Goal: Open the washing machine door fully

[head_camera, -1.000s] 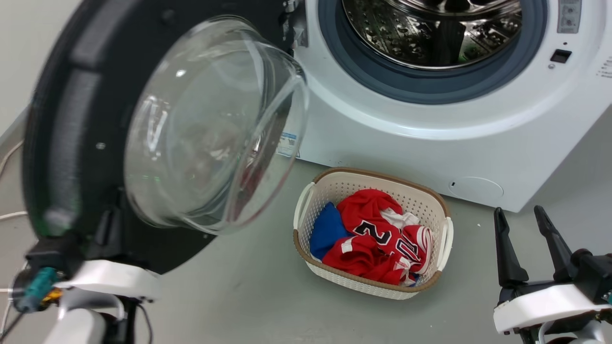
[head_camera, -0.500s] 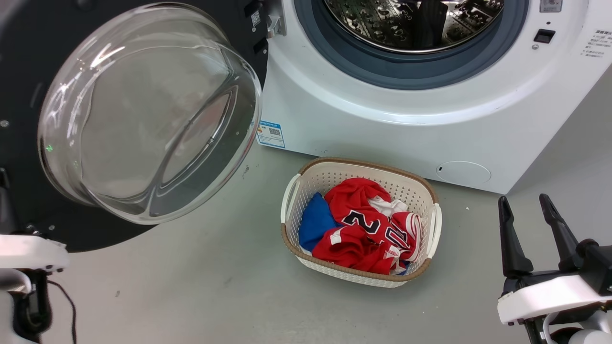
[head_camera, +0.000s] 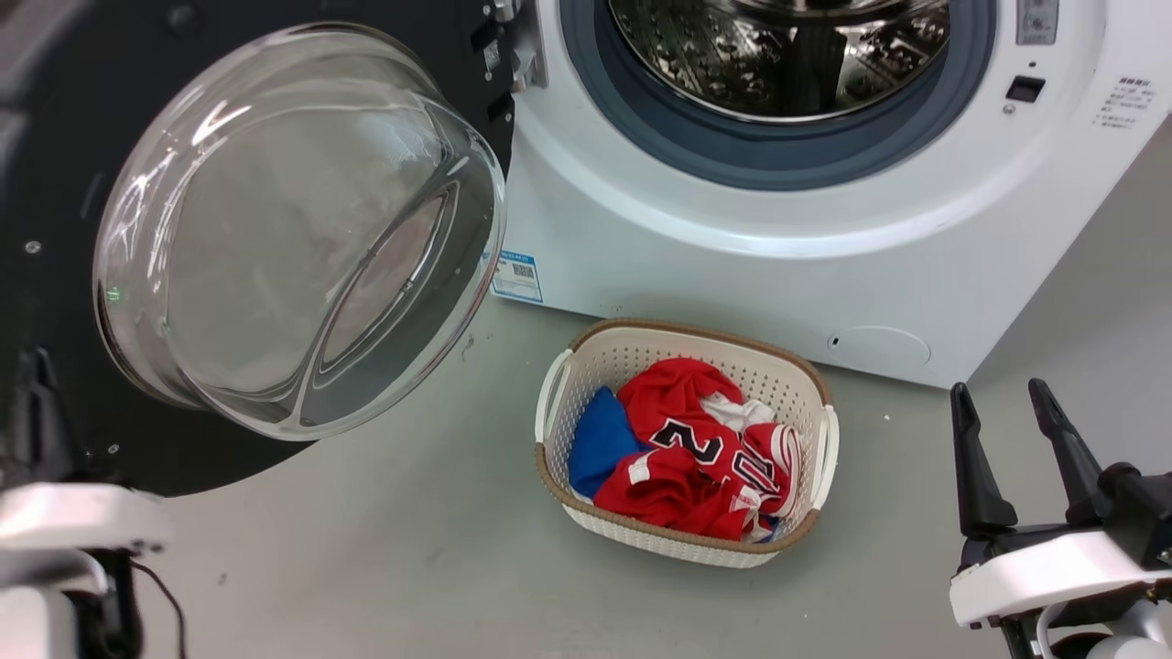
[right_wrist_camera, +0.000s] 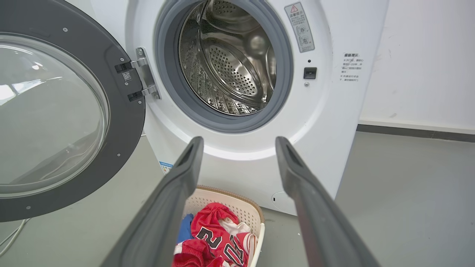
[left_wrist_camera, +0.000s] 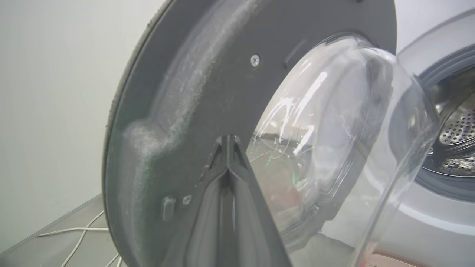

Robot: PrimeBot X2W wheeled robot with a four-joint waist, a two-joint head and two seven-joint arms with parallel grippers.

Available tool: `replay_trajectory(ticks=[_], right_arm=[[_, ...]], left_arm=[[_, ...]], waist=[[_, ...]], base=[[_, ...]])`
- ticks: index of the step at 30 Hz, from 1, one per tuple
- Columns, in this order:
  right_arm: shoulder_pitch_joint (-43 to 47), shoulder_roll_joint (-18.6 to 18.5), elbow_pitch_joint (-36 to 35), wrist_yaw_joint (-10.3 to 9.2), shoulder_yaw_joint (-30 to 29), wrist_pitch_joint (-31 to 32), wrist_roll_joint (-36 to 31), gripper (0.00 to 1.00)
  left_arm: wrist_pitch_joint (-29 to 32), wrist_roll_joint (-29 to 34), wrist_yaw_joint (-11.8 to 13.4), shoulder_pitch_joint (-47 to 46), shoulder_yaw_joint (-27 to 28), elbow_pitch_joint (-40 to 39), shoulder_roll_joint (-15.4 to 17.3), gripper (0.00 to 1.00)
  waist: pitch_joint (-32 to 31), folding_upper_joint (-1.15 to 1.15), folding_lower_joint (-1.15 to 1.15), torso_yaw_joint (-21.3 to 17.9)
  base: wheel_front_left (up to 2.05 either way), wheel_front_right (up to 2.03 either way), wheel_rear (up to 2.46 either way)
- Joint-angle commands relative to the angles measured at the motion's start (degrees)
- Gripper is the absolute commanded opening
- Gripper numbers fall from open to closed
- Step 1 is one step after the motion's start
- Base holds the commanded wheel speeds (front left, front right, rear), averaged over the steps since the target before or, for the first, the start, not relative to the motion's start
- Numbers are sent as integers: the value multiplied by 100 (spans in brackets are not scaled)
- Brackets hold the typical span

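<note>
Washing machine door (head_camera: 293, 229) stands wide open at the upper left of the head frame, hinged beside the steel drum (head_camera: 787, 55). The left tool (left_wrist_camera: 228, 142) is clenched on nothing, tips together against the door's dark inner face; contact is unclear. The right tool (head_camera: 996, 392), lower right, is released, fingers spread. A laundry basket (head_camera: 682, 540) sits on the floor at lower centre.

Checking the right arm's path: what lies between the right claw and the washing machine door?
A laundry basket holding clothes, shown in the head view.
</note>
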Motion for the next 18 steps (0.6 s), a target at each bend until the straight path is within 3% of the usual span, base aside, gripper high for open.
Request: replay_trajectory(ticks=[1,7,9,18], right_arm=[[73,5,11,-1,4,-5,13,100],[182,35,42,-1,31,-32,21,100],[311,54,66,-1,6,-68,42,100],[292,75,36,-1,145,-40,-39,100]], left_arm=[[-12,84,-41,164,28,-149,-135,0],[-12,334,-186,714,-130,-719,-665,0],[20,440,-301,1057,-515,-918,-966,0],[368,475,-545,1135,-1338,-1224,-1233,0]], waist=[[-86,0,0,11],[-334,0,0,32],[-530,0,0,51],[-612,0,0,-227]], base=[[0,0,0],[0,0,0],[0,0,0],[0,0,0]])
